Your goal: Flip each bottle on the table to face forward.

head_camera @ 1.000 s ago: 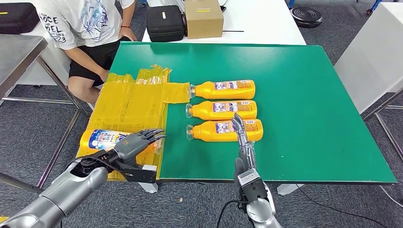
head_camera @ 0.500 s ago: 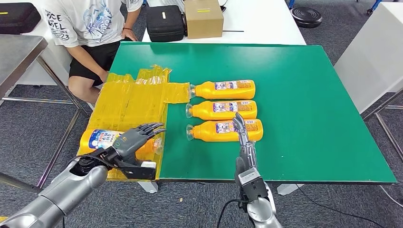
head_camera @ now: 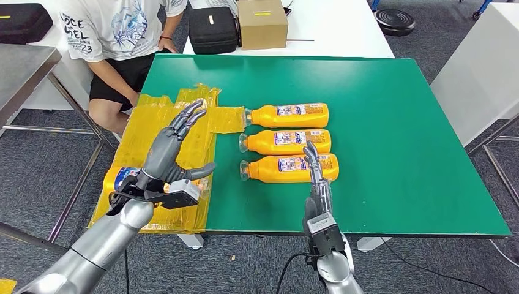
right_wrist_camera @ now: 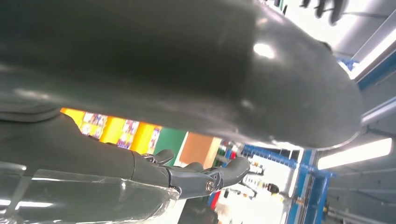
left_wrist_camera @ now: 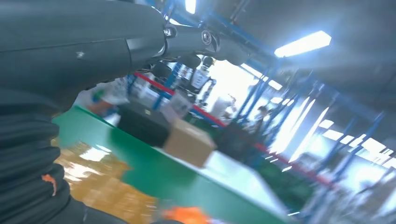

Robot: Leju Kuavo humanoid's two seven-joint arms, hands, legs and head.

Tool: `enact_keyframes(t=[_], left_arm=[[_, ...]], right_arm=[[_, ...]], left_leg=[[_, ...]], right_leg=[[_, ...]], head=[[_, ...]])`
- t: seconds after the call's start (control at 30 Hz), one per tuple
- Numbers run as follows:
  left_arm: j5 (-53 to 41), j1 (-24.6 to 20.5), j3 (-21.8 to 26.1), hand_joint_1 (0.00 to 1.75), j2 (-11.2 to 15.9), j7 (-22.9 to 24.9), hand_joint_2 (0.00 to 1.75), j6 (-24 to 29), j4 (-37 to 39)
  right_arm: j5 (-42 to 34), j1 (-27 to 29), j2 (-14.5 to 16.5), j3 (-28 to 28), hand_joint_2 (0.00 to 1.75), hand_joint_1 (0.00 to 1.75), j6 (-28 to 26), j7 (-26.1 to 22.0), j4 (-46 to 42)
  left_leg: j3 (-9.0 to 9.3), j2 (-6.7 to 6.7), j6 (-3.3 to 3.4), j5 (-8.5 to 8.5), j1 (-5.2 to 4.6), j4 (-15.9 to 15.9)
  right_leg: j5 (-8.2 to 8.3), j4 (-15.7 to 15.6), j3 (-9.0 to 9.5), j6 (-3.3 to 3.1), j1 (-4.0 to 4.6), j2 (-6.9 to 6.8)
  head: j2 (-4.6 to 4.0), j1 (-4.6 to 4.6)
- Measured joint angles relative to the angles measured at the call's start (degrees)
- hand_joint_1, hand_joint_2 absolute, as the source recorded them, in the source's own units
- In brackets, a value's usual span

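Three orange bottles lie side by side on the green table (head_camera: 392, 122), caps to the left: the far one (head_camera: 287, 115), the middle one (head_camera: 286, 141) and the near one (head_camera: 278, 169). A fourth bottle (head_camera: 124, 177), with a white and blue label, lies on yellow plastic at the table's left front corner. My left hand (head_camera: 168, 150) is raised above that bottle, fingers spread and pointing away, holding nothing. With its fingers straight, my right hand (head_camera: 315, 177) stands over the near bottle's right part and grips nothing. In the right wrist view the orange bottles (right_wrist_camera: 116, 133) show beyond the fingers (right_wrist_camera: 196, 175).
Yellow plastic sheets (head_camera: 177, 128) cover the table's left side. A person (head_camera: 116, 30) sits at the far left corner. A black case (head_camera: 212, 29) and a cardboard box (head_camera: 262, 23) stand on the white table behind. A grey metal table (head_camera: 24, 67) is at the left.
My left hand has lifted off the white-labelled bottle and swung up, fingers now pointing away over the yellow plastic. The right hand has barely moved.
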Motion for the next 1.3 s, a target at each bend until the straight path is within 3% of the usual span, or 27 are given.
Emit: enact_keyframes(t=[0.1, 0.23, 0.33, 0.47, 0.63, 0.73, 1.3], left_arm=[[5.8, 0.6, 2.3, 0.0, -3.6, -3.0, 1.75, -1.8, 1.0], [11.6, 0.8, 4.2, 0.0, -7.9, -2.3, 1.75, -6.1, 2.4], [16.9, 1.1, 5.8, 0.0, -10.1, -1.8, 1.75, -8.3, 4.3], [23.5, 2.1, 8.6, 0.0, -11.9, -3.3, 1.75, -8.1, 8.2], [25.0, 2.6, 11.0, 0.0, -13.3, -6.2, 1.75, -3.5, 13.0], [24.9, 2.6, 11.7, 0.0, -13.8, -6.5, 1.75, -2.9, 14.7], [24.7, 2.6, 12.7, 0.0, -14.7, -6.6, 1.75, -2.5, 17.0]], right_arm=[[2.1, 0.1, -0.1, 0.0, 0.0, 0.0, -1.7, 0.2, 0.0], [9.7, -1.0, -1.7, -0.3, 1.75, 0.0, -4.4, 4.1, 0.0], [17.1, -2.4, -4.2, -1.4, 1.75, 0.0, -4.0, 9.3, 0.0], [24.9, -5.1, -8.6, -3.6, 1.75, 0.0, 0.4, 13.9, 1.5], [31.2, -16.6, -15.6, -4.9, 1.75, 0.0, 8.2, 16.8, 13.5], [31.4, -21.8, -18.2, -4.9, 1.75, 0.0, 9.2, 16.6, 19.2], [31.5, -24.9, -20.6, -4.4, 1.75, 0.0, 9.2, 16.5, 25.9]], left_leg=[[-0.01, 0.0, 0.0, 0.0, 0.0, 0.0], [-0.02, 0.0, 0.01, -0.01, -0.03, 0.0], [-0.02, 0.0, 0.02, -0.01, -0.05, 0.0], [-0.04, 0.02, 0.03, -0.01, -0.05, 0.0], [-0.05, -0.01, 0.12, 0.08, -0.06, 0.0], [-0.06, -0.06, 0.17, 0.13, -0.06, 0.1], [-0.1, -0.04, 0.14, 0.08, -0.05, 0.0]], right_leg=[[0.0, 0.0, 0.0, 0.0, 0.0, 0.0], [0.01, 0.0, 0.01, 0.01, -0.02, 0.0], [0.02, 0.0, 0.01, 0.03, -0.04, 0.0], [0.04, 0.0, 0.01, 0.04, -0.04, 0.01], [0.1, 0.0, 0.01, 0.09, -0.05, -0.01], [0.12, 0.0, 0.02, 0.12, -0.04, -0.05], [0.1, 0.0, -0.02, 0.12, -0.04, -0.04]], head=[[0.0, 0.01], [0.0, 0.0], [0.0, 0.01], [0.0, -0.02], [0.0, 0.0], [0.0, 0.0], [0.0, -0.02]])
